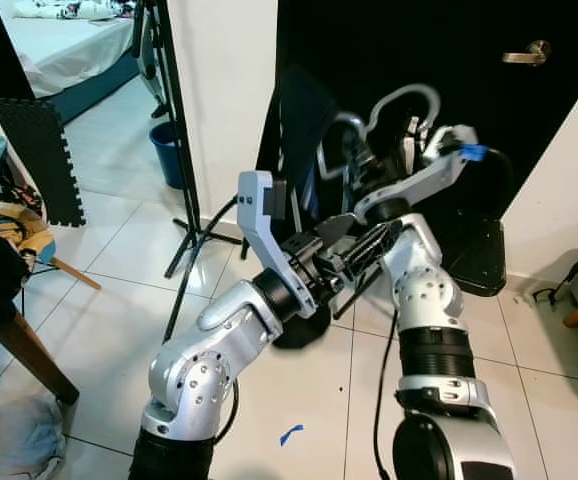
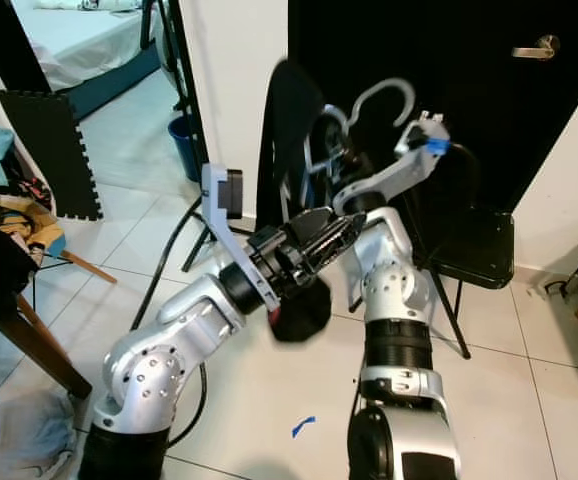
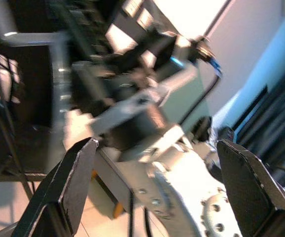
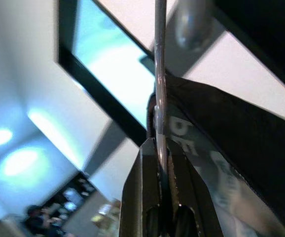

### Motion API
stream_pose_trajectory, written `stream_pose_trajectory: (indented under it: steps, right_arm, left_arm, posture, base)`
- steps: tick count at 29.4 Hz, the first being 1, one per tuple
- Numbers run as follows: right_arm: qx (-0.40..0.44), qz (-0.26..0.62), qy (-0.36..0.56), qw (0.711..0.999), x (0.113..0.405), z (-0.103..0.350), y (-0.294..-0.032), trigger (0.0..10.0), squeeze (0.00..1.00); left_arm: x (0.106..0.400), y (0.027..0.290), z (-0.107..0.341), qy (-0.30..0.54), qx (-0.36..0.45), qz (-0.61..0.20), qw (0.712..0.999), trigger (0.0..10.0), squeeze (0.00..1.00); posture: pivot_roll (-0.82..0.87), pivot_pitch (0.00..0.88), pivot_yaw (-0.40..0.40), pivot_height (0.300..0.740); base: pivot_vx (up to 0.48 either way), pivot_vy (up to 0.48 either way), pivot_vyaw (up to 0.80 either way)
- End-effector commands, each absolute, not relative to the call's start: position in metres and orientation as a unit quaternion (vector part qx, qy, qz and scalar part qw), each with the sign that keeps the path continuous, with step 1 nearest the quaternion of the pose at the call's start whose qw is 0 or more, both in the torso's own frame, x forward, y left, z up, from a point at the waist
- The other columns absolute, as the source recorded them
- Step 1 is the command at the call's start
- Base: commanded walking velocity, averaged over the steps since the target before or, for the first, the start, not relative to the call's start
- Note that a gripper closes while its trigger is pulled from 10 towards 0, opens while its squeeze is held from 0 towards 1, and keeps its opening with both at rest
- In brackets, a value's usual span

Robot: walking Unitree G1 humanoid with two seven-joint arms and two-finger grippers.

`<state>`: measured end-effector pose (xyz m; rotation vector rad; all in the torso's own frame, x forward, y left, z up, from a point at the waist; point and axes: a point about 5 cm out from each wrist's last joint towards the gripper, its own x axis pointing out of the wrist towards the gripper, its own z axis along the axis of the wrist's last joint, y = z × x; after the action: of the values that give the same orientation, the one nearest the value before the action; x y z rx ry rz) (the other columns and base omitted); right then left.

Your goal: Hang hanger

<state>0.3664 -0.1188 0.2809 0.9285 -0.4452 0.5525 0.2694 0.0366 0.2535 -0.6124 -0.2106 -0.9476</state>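
One half-legible print beside hanger (image 4: 160,89), perhaps "DE".

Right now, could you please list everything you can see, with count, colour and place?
hanger: one, white, with a black garment, held up before the door
door: one, black, ahead, metal handle
chair: one, black, right of the arms
bucket: one, blue, by the white wall
foam mat: one, black, left
bed: one, far left room
tape: one, blue, on the floor
left claw: open, raised mid-air
right claw: shut on the hanger wire
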Motion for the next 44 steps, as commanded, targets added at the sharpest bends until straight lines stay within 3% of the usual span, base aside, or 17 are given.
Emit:
stream_pose_trajectory:
  steps: [1, 3, 4, 6, 7, 15, 22, 25, 28, 44]
  right_arm:
    - [0.454, 0.29, -0.231, 0.81, 0.362, 0.29, -0.119, 10.0, 0.0]
    - [0.454, 0.29, -0.231, 0.81, 0.362, 0.29, -0.119, 10.0, 0.0]
    - [0.457, 0.303, -0.234, 0.803, 0.361, 0.29, -0.12, 10.0, 0.0]
    - [0.459, 0.312, -0.236, 0.797, 0.361, 0.29, -0.121, 10.0, 0.0]
    - [0.443, 0.319, -0.237, 0.804, 0.361, 0.288, -0.122, 10.0, 0.0]
    - [0.388, 0.329, -0.232, 0.829, 0.363, 0.28, -0.129, 10.0, 0.0]
    - [0.368, 0.351, -0.238, 0.828, 0.358, 0.283, -0.135, 10.0, 0.0]
    - [0.357, 0.363, -0.238, 0.827, 0.355, 0.283, -0.133, 10.0, 0.0]
    - [0.333, 0.385, -0.237, 0.828, 0.349, 0.285, -0.126, 10.0, 0.0]
    - [0.312, 0.424, -0.22, 0.821, 0.337, 0.282, -0.104, 10.0, 0.0]
  left_arm:
    - [0.272, 0.047, 0.26, -0.12, -0.286, -0.429, 0.848, 10.0, 1.0]
    - [0.272, 0.047, 0.26, -0.12, -0.286, -0.429, 0.848, 10.0, 1.0]
    - [0.273, 0.055, 0.264, -0.13, -0.28, -0.416, 0.855, 10.0, 0.69]
    - [0.274, 0.06, 0.267, -0.137, -0.275, -0.408, 0.859, 10.0, 0.69]
    - [0.275, 0.071, 0.275, -0.157, -0.265, -0.387, 0.869, 10.0, 0.0]
    - [0.273, 0.109, 0.306, -0.231, -0.207, -0.304, 0.901, 10.0, 0.0]
    - [0.274, 0.134, 0.305, -0.242, -0.064, -0.209, 0.945, 10.0, 0.0]
    - [0.275, 0.135, 0.301, -0.238, -0.022, -0.194, 0.951, 10.0, 0.0]
    - [0.277, 0.13, 0.29, -0.227, 0.088, -0.175, 0.954, 10.0, 0.0]
    - [0.282, 0.102, 0.274, -0.228, 0.097, -0.18, 0.952, 10.0, 0.0]
  posture:
    - [0.01, 0.069, -0.01, 0.74]
    - [0.01, 0.069, -0.01, 0.74]
    - [0.01, 0.069, -0.011, 0.74]
    - [0.01, 0.069, -0.011, 0.74]
    - [0.01, 0.071, -0.013, 0.74]
    - [0.02, 0.076, -0.021, 0.74]
    - [0.02, 0.08, -0.023, 0.74]
    - [0.02, 0.08, -0.023, 0.74]
    - [0.01, 0.082, -0.022, 0.74]
    - [0.01, 0.084, -0.023, 0.74]
  base:
    - [0.0, 0.0, 0.0]
    - [0.0, 0.0, 0.0]
    - [0.0, 0.0, 0.0]
    - [0.0, 0.0, 0.0]
    - [0.0, 0.0, 0.0]
    - [0.0, 0.0, 0.0]
    - [0.0, 0.0, 0.0]
    - [0.0, 0.0, 0.0]
    - [0.0, 0.0, 0.0]
    - [0.0, 0.0, 0.0]
